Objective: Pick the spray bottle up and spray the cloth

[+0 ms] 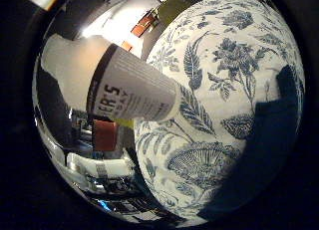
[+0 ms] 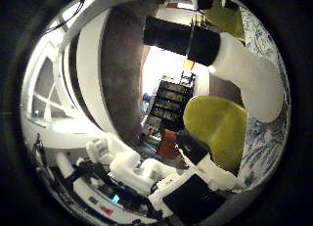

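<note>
The spray bottle (image 1: 110, 81) is white with a dark printed label and fills much of the right little finger side palm view, close to the palm. The right thumb side palm view shows its black spray head (image 2: 181, 40) and white body. Its base end meets the blue-and-white floral tablecloth (image 1: 229, 81). The yellow-green chair stands past the edge of that tablecloth. My hand (image 2: 132, 167) shows as white and black fingers a little away from the bottle. No finger wraps the bottle in either view.
Shelving with dark bins (image 2: 171, 104) stands in the room behind the bottle. A dark shadow (image 1: 284, 106) falls on the tablecloth. Orange and white objects (image 1: 105, 140) show past the table's edge.
</note>
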`<state>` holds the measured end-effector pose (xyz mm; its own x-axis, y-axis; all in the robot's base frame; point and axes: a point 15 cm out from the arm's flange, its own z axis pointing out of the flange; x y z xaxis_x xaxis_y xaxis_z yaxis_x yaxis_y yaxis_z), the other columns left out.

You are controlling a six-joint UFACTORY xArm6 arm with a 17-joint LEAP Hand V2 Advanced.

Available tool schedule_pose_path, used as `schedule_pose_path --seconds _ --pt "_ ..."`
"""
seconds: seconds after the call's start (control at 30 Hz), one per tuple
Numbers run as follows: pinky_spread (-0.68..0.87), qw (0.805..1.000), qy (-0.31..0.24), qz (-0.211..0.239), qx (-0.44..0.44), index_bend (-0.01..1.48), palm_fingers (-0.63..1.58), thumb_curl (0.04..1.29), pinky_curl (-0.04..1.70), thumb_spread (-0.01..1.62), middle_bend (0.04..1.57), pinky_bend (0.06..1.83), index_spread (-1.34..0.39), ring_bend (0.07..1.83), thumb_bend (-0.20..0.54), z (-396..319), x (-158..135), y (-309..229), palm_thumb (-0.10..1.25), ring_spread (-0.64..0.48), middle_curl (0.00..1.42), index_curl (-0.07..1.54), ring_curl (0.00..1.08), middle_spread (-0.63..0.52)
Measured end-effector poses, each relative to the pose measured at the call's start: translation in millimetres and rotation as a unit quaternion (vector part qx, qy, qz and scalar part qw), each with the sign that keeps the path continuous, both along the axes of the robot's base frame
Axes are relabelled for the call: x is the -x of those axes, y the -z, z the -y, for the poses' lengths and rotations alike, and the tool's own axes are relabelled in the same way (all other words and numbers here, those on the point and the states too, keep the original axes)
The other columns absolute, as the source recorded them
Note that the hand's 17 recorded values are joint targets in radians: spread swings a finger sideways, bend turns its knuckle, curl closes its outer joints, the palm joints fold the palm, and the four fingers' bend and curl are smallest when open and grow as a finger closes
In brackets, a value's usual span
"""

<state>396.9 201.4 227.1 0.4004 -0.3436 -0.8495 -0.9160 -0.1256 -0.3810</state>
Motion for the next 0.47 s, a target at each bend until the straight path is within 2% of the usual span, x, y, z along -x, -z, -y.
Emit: schedule_pose_path --seconds 0.47 --pt "0.43 0.999 0.026 0.031 0.022 0.16 0.09 0.43 0.36 1.03 0.22 0.34 -0.24 0.29 -0.024 36.8 -0.7 -17.7 0.70 0.20 0.33 0.31 0.27 0.14"
